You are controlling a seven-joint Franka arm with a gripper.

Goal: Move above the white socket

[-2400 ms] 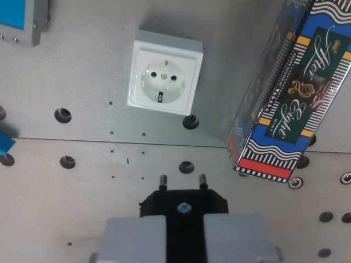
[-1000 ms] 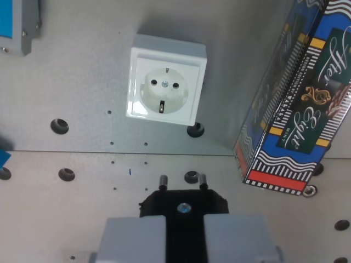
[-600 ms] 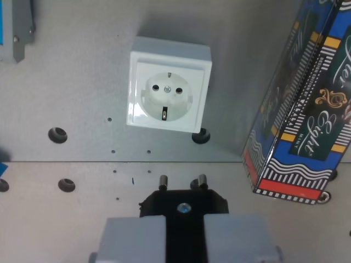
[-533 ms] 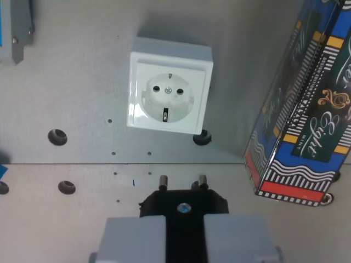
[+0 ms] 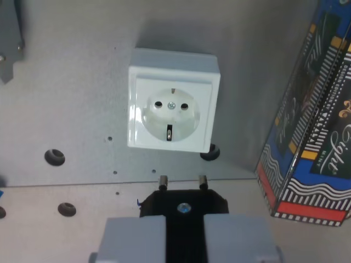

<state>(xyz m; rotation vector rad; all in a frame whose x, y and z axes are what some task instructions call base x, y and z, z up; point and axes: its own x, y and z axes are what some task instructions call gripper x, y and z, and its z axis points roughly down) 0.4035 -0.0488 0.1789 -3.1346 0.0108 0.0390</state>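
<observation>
Grey metal surface (image 5: 71, 82) filled the frame, drilled with small dark holes and crossed by a seam along the lower third.

Nearest, at the bottom centre, the claw (image 5: 184, 233) showed as two grey blocks closed on a black plug (image 5: 184, 201), whose two metal pins pointed toward the top of the frame and ended just short of the seam.

Just beyond the pins, slightly left of the frame's centre, sat the white socket (image 5: 172, 101), square and flat on the surface. Its round recess with two pin holes faced up. It looked like rigid moulded plastic, fixed in place and glossy enough to be slippery. Nothing about the task called for gripping it; my guess was that only the plug needed bringing over the recess, pins in line with the holes.

A dark hole sat touching the socket's lower right corner.

At the right edge a tall blue patterned box (image 5: 312, 131) stood near the socket, the tightest side for any sideways drift. Open surface lay to the left, with only a grey block (image 5: 10, 41) at the upper left corner, well apart.
</observation>
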